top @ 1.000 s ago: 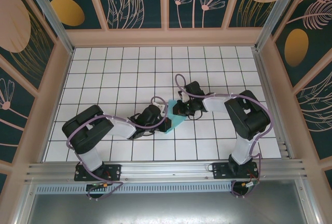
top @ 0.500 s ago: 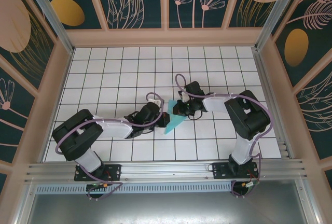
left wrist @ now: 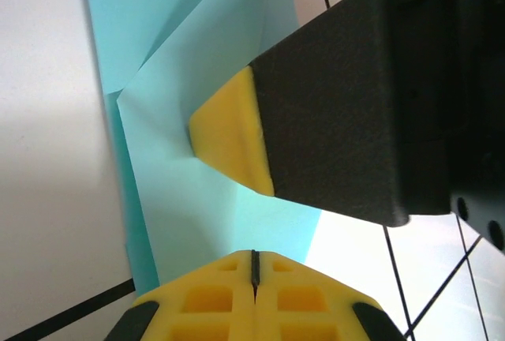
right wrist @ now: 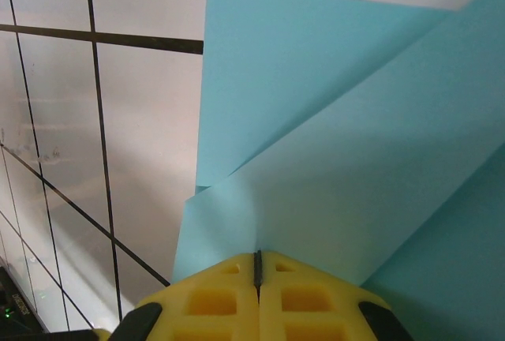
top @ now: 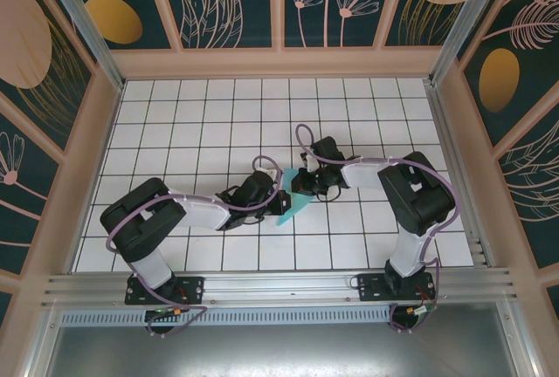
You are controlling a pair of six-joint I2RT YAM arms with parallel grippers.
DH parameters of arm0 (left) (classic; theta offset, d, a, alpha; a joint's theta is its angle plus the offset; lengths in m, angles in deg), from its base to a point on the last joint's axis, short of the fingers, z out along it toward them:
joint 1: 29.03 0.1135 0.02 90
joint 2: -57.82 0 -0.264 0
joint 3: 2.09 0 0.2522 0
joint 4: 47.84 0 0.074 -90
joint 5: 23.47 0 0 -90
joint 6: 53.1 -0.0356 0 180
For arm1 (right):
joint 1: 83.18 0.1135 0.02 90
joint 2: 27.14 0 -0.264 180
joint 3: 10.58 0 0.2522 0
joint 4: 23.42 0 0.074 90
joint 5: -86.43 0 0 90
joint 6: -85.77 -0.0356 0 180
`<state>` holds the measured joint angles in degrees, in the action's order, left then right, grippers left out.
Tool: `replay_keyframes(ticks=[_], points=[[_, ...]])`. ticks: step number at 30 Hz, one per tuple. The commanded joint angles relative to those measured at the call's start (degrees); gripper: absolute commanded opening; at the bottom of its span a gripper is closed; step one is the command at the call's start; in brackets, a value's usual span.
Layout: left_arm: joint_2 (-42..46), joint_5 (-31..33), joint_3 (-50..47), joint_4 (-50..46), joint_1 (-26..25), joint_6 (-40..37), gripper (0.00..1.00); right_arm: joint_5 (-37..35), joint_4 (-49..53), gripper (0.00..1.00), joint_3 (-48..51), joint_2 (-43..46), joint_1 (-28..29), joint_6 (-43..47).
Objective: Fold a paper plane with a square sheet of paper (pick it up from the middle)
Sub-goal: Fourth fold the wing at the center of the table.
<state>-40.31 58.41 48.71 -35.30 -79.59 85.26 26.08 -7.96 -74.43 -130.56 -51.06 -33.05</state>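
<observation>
The light-blue square sheet of paper lies partly folded near the middle of the white-tiled desk, between the two arms, its angled flaps overlapping. The left end effector is closed, its yellow pads meeting on a thin seam right at the sheet's edge. Whether any paper is nipped in that seam I cannot tell. The right end effector is closed too. Seen from the left wrist, its yellow tip sits on top of the upper flap, apparently pinning it to the desk.

The step in hand looks like setting a crease. To do it well, the pinning tip should hold straight down so the layers do not skid. The other closed tip should run along the fold line with light, even pressure, from the pinned end outward. Thin paper will buckle or tear if dragged sideways, and any slip now would skew the later wing folds.
</observation>
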Motion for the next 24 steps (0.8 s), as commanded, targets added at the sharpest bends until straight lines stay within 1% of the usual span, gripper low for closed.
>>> replay_keyframes(ticks=[1,6,11,16,20,24], points=[[-2.18,0.64,1.1,-2.09,-0.06,1.21,0.0,-2.37,-0.39,0.05,1.82,-1.69,-0.21,0.54],[-3.74,1.1,0.49,-3.99,-0.05,2.2,0.0,-1.03,-2.53,0.05,3.05,-0.26,-0.21,3.15],[-3.83,2.51,0.41,-8.3,-0.06,1.31,0.0,4.11,-10.19,0.05,6.56,3.16,-0.43,5.15],[-4.19,1.45,0.25,-8.55,-0.06,1.4,0.0,4.65,-10.71,0.05,7.11,7.37,-0.47,5.26],[-4.92,1.0,0.75,-8.5,-0.04,1.41,0.0,4.98,-9.55,0.05,6.89,6.9,-0.39,4.92],[-4.77,0.86,0.67,-8.59,-0.05,1.47,0.0,4.37,-8.82,0.04,6.15,3.96,0.05,4.37]])
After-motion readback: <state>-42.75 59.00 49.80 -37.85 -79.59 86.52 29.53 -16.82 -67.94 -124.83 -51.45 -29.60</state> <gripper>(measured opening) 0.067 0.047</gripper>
